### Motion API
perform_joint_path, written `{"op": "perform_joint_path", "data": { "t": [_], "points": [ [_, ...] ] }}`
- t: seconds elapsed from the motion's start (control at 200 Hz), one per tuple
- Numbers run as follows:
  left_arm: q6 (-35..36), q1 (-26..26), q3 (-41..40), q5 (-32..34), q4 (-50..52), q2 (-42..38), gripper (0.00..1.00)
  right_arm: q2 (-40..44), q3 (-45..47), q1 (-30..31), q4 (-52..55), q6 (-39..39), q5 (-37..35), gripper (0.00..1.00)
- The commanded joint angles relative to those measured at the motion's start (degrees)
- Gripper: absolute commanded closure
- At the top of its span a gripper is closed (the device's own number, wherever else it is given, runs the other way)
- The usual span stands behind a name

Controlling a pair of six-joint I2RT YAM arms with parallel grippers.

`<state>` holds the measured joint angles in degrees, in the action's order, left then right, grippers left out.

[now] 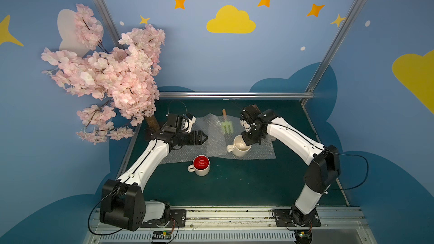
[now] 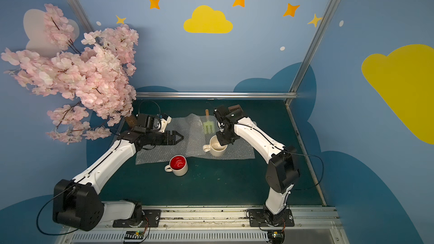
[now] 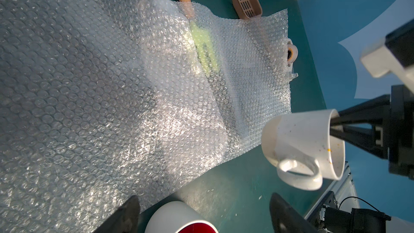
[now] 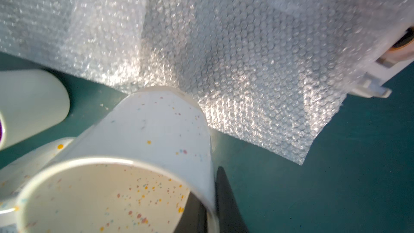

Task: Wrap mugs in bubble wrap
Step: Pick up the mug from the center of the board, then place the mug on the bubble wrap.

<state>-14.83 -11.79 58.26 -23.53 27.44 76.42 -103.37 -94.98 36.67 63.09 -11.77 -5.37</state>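
One cream mug, rim pinched by the right gripper, is over the right front part of the bubble wrap; the left gripper is spread. That thin hold (glazed rim) might slip.

Head of green tool sits under bubble wrap, just a blur thru it. In left wrist view the red-inside mug is cut off by pic edge; speckled mug blurry & cropped in right wrist view. A white item at wrap's edge is partly covered, can't ID.

Near mug stands before the bubble wrap, left of far mug.
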Motion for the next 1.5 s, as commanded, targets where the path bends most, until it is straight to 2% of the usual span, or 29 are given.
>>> {"op": "perform_joint_path", "data": {
  "t": [0.0,0.105,0.335,0.616,1.046,1.081,1.146,1.226,1.256,1.286,1.327,1.497],
  "points": [
    [0.12,-0.28,-0.17,0.06,0.82,-0.22,0.11,-5.26,-4.64,-3.11,2.27,1.83,-0.50,1.00],
    [-0.02,-0.42,-0.25,-0.01,0.67,-0.31,0.11,-8.41,-7.38,-6.04,-0.15,1.69,4.17,1.00],
    [-0.18,-0.75,-0.30,-0.13,0.60,-0.07,0.11,-15.06,-14.66,-8.30,-1.45,2.02,5.83,1.00],
    [-0.05,-0.94,-0.35,0.23,0.66,-0.07,0.11,-21.76,-23.36,-8.89,2.29,3.02,3.54,1.00],
    [-0.02,-0.93,-0.42,0.46,0.56,-0.05,0.11,-22.78,-21.59,-8.98,2.41,3.67,1.76,1.00],
    [0.04,-0.91,-0.35,0.47,0.56,-0.04,0.11,-22.63,-21.39,-8.97,2.40,3.62,1.74,0.90],
    [-0.02,-0.97,-0.44,0.49,0.55,-0.04,0.11,-21.74,-20.89,-9.03,2.80,3.40,1.39,0.63],
    [-0.07,-1.03,-0.61,0.42,0.53,-0.08,0.11,-17.83,-17.46,-9.23,1.18,2.77,1.57,0.41],
    [-0.19,-1.04,-0.60,0.41,0.45,-0.07,0.11,-15.98,-15.40,-9.37,0.25,2.58,2.24,0.26],
    [-0.19,-1.13,-0.60,0.29,0.43,0.00,0.11,-13.74,-13.20,-9.74,-0.66,2.29,2.98,0.16],
    [-0.29,-1.20,-0.54,0.15,0.56,0.17,0.11,-10.84,-10.12,-10.29,-1.40,1.55,3.57,0.13],
    [-0.26,-1.60,-0.34,-0.11,0.69,0.64,0.11,1.25,6.40,-13.75,-5.17,-2.44,4.83,0.12]
  ]
}}
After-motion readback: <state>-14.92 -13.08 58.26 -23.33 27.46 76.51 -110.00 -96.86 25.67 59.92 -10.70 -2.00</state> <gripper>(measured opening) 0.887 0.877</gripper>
